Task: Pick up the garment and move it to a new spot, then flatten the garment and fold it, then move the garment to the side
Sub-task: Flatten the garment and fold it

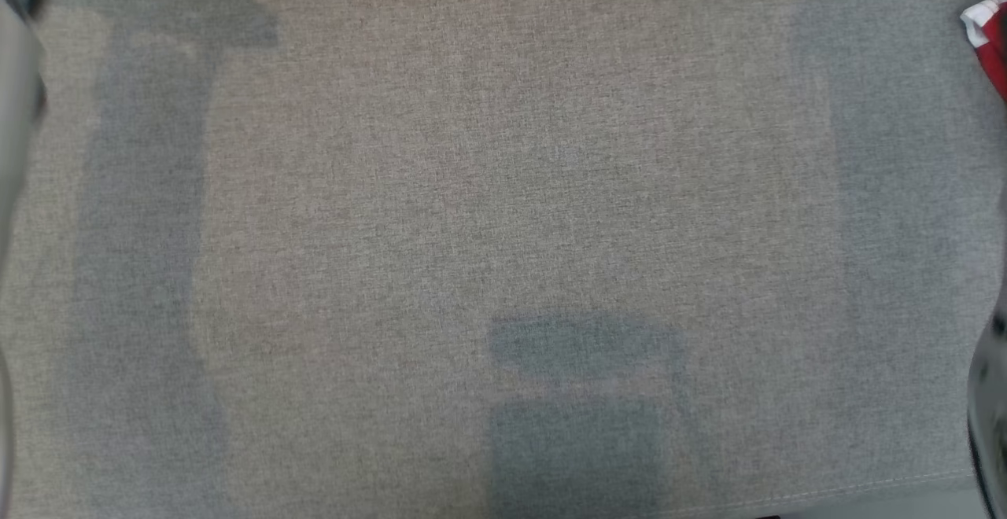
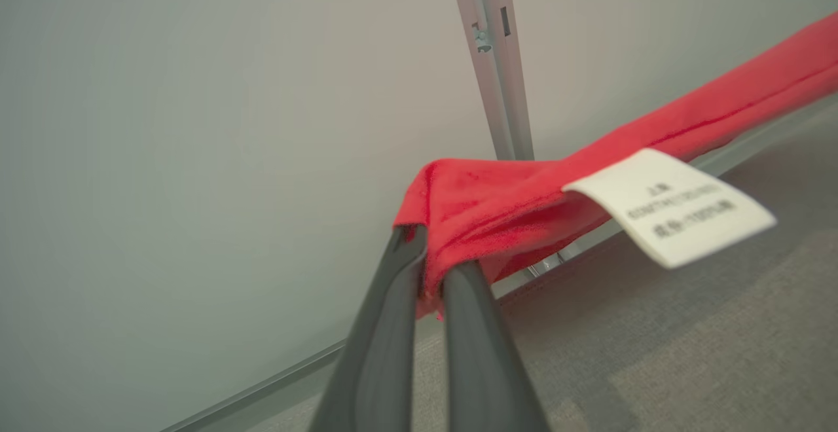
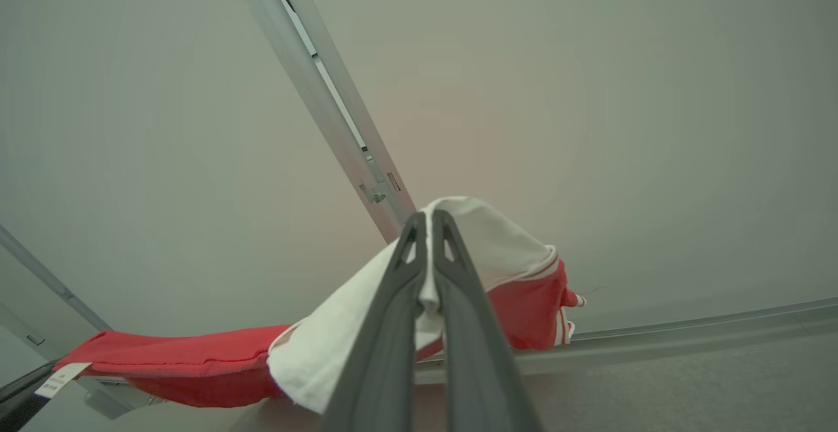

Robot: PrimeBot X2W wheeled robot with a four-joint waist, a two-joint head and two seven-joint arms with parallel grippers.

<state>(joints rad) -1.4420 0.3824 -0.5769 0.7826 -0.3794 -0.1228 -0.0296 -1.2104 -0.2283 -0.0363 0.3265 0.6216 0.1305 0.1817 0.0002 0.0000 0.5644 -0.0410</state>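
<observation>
**Red-and-white garment strung between two closed grippers**

Grey woven surface (image 1: 503,189) across the head view, with soft shadows at 9, 3 and 6 o'clock. At 2 o'clock on the right edge, a scrap of another red-and-white garment (image 1: 993,47). In both wrist views, a pale wall (image 2: 196,124) crossed by a slotted metal post (image 2: 494,59), with a rail (image 3: 687,330) along its foot.

Left wrist view: left gripper (image 2: 429,249) pinched tight on a red edge of the garment. Cloth bunched over the fingertips and running taut toward 2 o'clock, above the surface. White care label (image 2: 668,206) sticking out from the cloth at 3 o'clock, print too blurred to read.

Right wrist view: right gripper (image 3: 425,222) clamped on a white fold, fingers pressed together with cloth between them. Red body of the garment sagging away toward 8 o'clock, care label at its far end. Red-and-white trimmed part hanging at 3 o'clock.
</observation>
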